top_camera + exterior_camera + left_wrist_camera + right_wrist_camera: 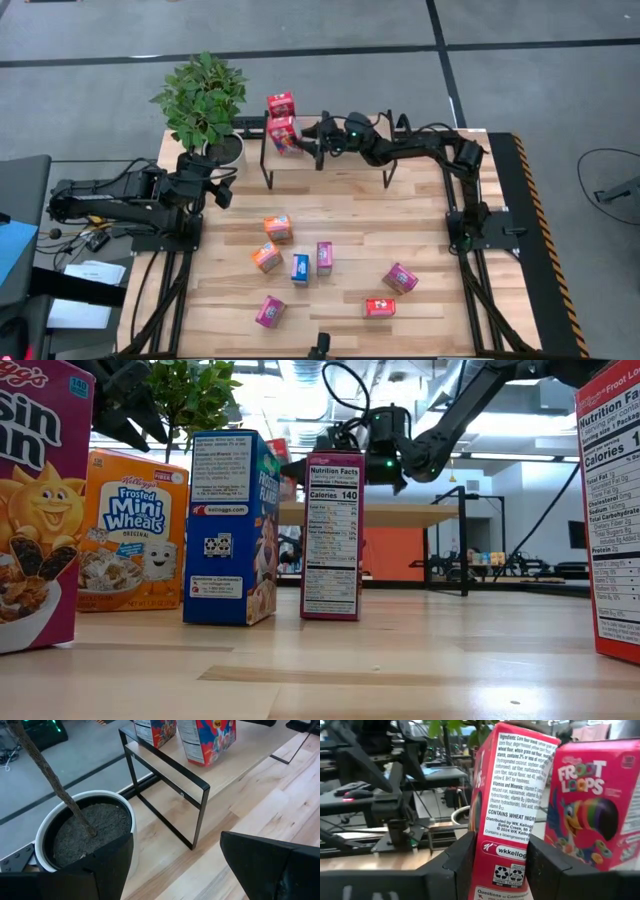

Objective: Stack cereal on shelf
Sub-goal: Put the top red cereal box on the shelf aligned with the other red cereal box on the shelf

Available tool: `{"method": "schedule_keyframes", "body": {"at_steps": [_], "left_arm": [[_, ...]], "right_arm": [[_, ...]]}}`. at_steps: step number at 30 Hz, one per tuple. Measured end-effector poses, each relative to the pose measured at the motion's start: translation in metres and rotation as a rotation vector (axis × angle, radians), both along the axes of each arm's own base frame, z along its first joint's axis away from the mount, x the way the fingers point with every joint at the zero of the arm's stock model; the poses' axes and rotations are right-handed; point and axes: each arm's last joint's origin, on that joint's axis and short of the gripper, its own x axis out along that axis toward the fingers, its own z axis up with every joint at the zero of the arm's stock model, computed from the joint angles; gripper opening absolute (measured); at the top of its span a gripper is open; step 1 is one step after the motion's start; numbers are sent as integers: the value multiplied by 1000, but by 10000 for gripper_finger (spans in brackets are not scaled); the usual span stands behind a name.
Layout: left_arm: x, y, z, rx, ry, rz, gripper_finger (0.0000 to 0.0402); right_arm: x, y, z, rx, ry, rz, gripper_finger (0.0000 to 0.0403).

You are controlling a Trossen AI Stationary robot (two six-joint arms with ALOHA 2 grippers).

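The shelf [340, 160] stands at the table's far side. Two red cereal boxes are at its left end: one [281, 104] farther back, one [284, 133] nearer, with my right gripper [306, 143] shut on it. The right wrist view shows the held box [507, 815] between the fingers and the other box [592, 805] beside it. My left gripper [222, 190] hangs open near the plant pot [85, 830], touching nothing. Several more cereal boxes stand on the table's near half, among them an orange one [278, 228] and a blue one [300, 268]. My right gripper pinches the red box between its two fingers [547, 865], one on each broad face, with the narrow printed side [512, 795] turned toward the wrist. The fingers reach in level from the table's right side. The box is tilted, with its bottom [200, 760] just above the shelf board.
A potted plant [205, 100] in a white pot [226, 148] stands just left of the shelf's black legs [195, 815]. Loose boxes [400, 278] [270, 311] are scattered over the near half. Bare planks [420, 220] lie between the shelf and those boxes.
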Motion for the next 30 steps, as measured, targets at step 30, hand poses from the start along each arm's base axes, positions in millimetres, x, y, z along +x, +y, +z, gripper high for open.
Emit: {"method": "schedule_keyframes", "body": {"at_steps": [30], "left_arm": [[0, 0, 0, -4, -5, 4, 290]], "right_arm": [[1, -5, 15, -44, 199, -71, 236]]}}
